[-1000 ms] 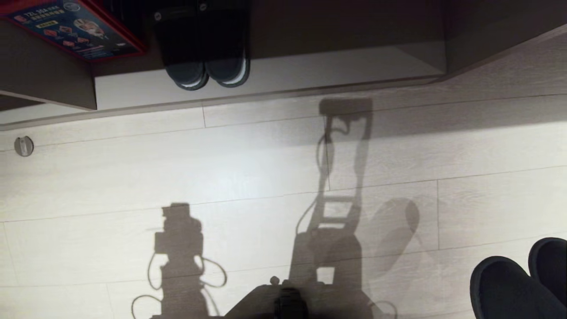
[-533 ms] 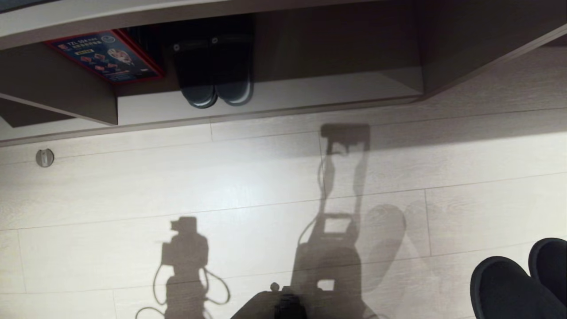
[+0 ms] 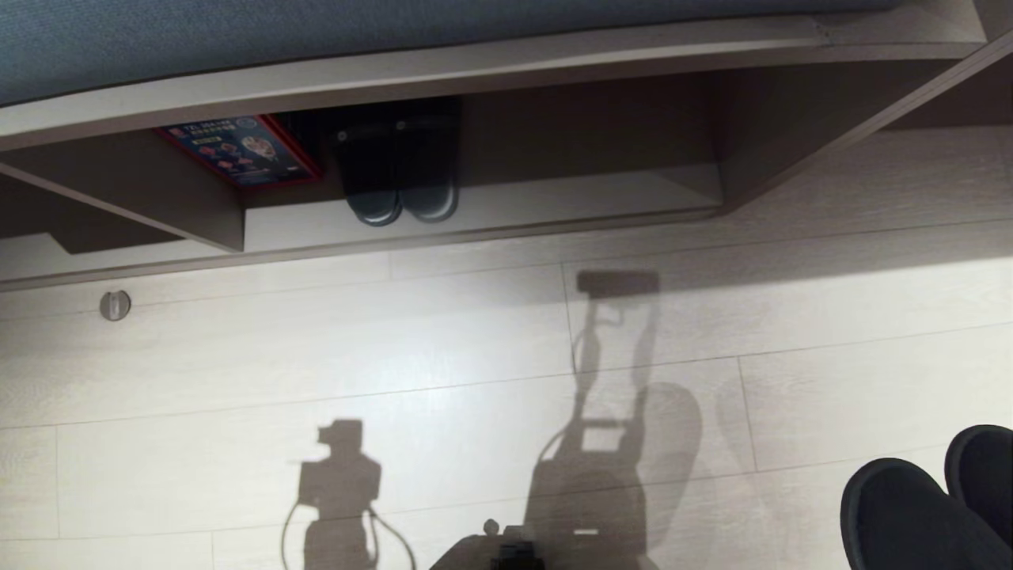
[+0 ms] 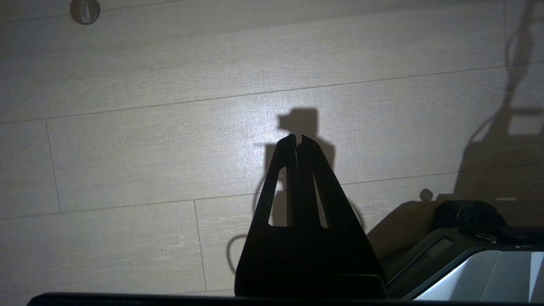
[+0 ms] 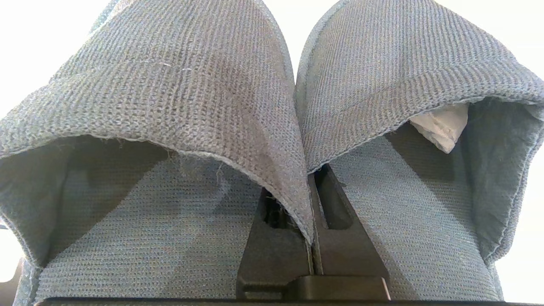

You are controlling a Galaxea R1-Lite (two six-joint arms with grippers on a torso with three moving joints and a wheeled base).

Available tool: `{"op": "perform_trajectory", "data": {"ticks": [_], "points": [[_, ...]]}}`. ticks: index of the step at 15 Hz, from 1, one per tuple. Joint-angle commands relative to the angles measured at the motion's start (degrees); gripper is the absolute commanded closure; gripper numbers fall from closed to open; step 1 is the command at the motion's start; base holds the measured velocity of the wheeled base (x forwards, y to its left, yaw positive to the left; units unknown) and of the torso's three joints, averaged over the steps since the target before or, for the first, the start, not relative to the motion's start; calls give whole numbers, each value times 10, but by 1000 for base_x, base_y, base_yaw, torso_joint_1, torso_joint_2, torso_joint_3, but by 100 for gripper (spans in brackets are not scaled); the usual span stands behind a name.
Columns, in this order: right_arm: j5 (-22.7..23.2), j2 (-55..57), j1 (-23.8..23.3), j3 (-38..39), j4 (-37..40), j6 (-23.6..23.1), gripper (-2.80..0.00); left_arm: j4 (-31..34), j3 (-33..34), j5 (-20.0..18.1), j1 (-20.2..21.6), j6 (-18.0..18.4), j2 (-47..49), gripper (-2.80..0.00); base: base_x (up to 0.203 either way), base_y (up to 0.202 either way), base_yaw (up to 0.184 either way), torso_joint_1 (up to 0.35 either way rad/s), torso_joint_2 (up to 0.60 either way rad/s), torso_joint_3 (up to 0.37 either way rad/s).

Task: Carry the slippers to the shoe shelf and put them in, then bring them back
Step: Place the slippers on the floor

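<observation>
The slippers, a grey-blue knitted pair, fill the right wrist view side by side, toes pointing away. My right gripper is shut on their two inner edges where they meet, and the fabric hides its fingertips. In the head view the slippers hang as dark shapes at the bottom right above the floor. The shoe shelf runs across the top of the head view, its cubby open toward me with an upright divider. My left gripper hangs over the floor, shut and empty.
A darker pair of slippers and a red-edged box sit in the shelf's cubby, left of bare shelf floor. A blue-grey surface tops the shelf. A round metal stop is set in the pale plank floor. My base shows at the bottom edge.
The whole head view has swung upward: the shelf sits lower in the picture and its blue-grey top has come into sight. The slippers stay in my right gripper.
</observation>
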Motion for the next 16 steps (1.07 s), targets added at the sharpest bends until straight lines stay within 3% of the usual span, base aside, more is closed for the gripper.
{"op": "perform_trajectory", "data": {"ticks": [1, 16], "points": [[0, 0, 0, 0, 0, -1, 0, 0, 0, 0, 0, 0, 0, 0, 0, 0, 0, 5, -5, 203], [2, 1, 0, 0, -2, -16, 0, 0, 0, 0, 0, -1, 0, 0, 0, 0, 0, 3, 2, 201]]}}
